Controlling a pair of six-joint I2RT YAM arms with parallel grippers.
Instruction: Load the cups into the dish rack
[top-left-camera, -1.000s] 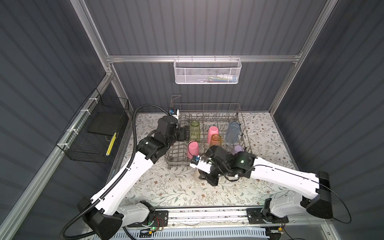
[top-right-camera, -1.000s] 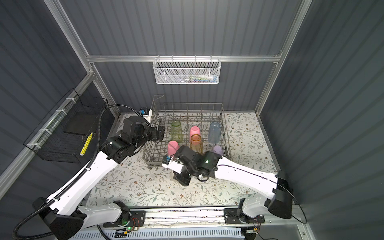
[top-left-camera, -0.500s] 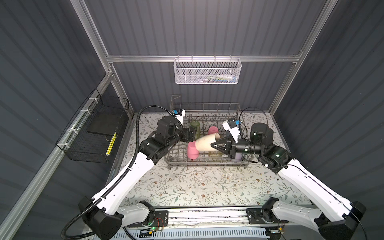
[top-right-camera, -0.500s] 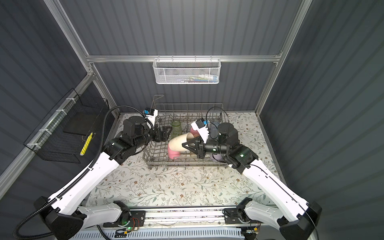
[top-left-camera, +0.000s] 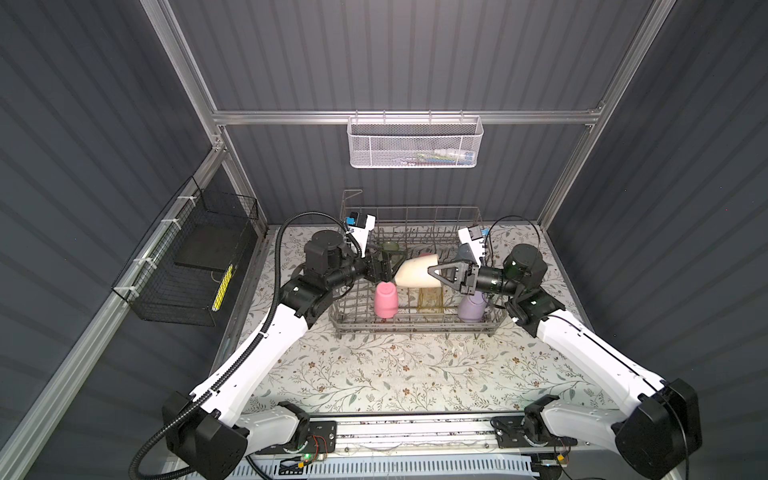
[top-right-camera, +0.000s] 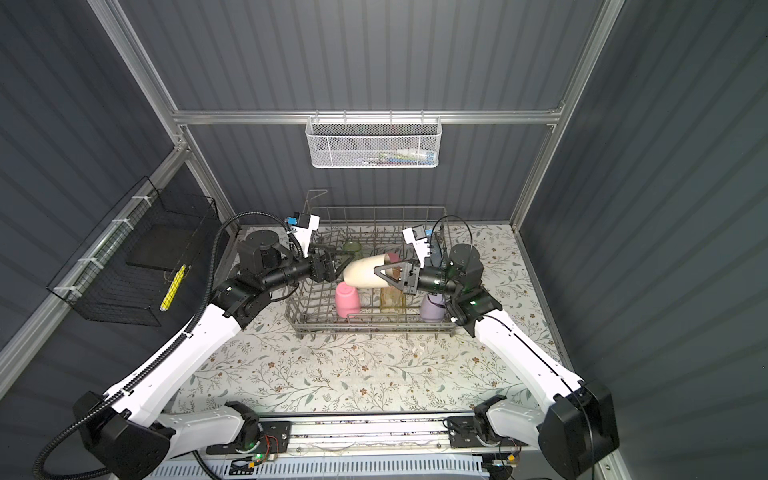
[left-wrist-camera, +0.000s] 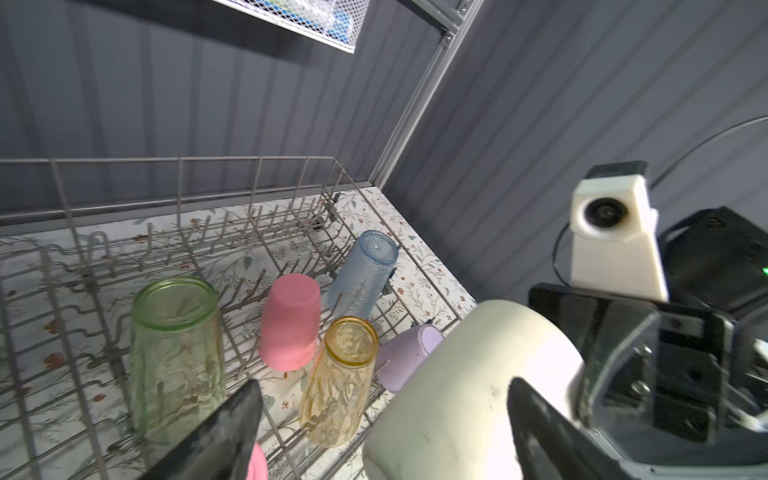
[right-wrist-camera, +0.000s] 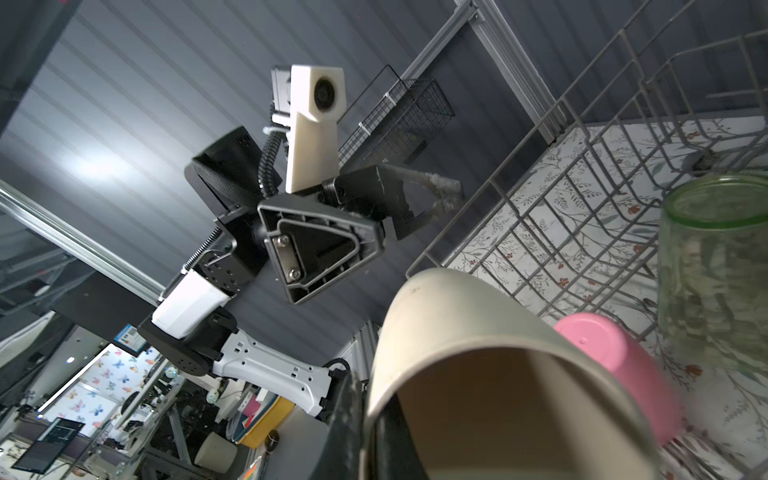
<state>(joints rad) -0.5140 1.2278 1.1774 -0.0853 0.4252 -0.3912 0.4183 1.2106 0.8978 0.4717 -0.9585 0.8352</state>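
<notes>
Beige cup (top-left-camera: 409, 272) pinched in right claw (top-left-camera: 432, 271)

The dish rack (top-left-camera: 415, 331) is a grey wire rack with tall open sides. It stands at the back of the flowered surface.

Six cups stand in it with the mouth down. In the back row are the ribbed green cup (left-wrist-camera: 174, 353) on the left, a pink cup (left-wrist-camera: 291, 328) in the middle and the grey-blue cup (left-wrist-camera: 365, 270) on the right. In the front row are the second pink cup (top-left-camera: 385, 299), the amber cup (top-left-camera: 430, 299) and the lilac cup (top-left-camera: 471, 309).

The beige cup (top-left-camera: 413, 272) is in the air above the rack. It lies on its side, with the base to the left. The right gripper (top-left-camera: 432, 271) pinches its rim, with one of the jaws inside the mouth.
</notes>
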